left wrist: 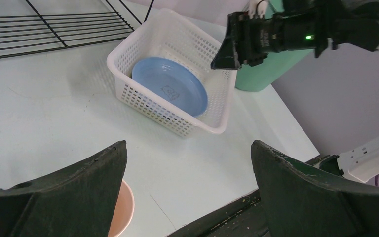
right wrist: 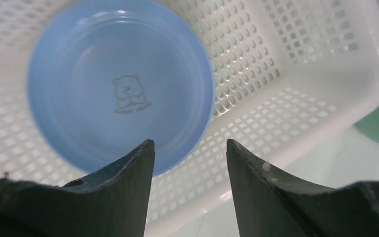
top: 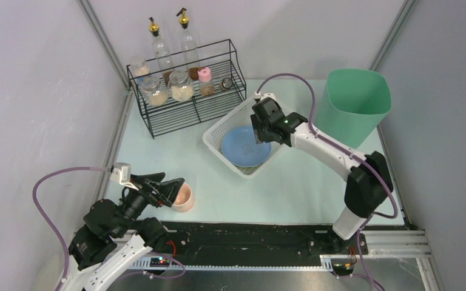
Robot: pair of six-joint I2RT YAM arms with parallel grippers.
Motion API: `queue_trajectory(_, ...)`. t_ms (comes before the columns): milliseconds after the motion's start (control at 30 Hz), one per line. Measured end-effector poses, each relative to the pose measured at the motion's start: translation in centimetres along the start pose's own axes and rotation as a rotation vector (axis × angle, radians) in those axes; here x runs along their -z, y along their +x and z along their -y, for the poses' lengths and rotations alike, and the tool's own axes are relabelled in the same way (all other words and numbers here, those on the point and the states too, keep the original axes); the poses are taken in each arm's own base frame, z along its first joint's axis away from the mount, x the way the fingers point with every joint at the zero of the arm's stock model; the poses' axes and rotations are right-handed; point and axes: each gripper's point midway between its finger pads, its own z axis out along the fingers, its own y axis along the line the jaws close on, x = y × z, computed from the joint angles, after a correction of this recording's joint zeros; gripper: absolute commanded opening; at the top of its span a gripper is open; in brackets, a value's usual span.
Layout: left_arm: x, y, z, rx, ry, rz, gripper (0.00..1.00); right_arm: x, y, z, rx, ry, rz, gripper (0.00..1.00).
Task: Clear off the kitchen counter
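The pale green desk (top: 303, 188) holds a pink cup (top: 184, 198) near-left, just beside the wide-open, empty left claw (top: 173, 182). The right claw (top: 260, 136), also open and empty, hovers over the far basket (top: 218, 134).

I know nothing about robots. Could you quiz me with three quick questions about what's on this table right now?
1. True or false: the blue plate lies inside the white basket.
2. The pink cup stands nearest to: A) the left gripper, B) the green bin, C) the wire rack.
3. Fill in: the right gripper, above the basket, is ___ (open or shut).

Key: 1 true; 2 A; 3 open.
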Motion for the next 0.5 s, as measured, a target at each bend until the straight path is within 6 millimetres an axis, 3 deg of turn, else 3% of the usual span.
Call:
queue_trajectory(233,0.0,0.0,0.0,0.000,-0.001,0.001,0.98,6.6,-2.4,-4.6,0.071,-0.112,0.156,0.62)
queue_trajectory(500,0.0,0.0,-0.1,0.000,-0.004,0.002,0.98,10.5,-0.6,-11.2,0.184,-0.296,0.189,0.64)
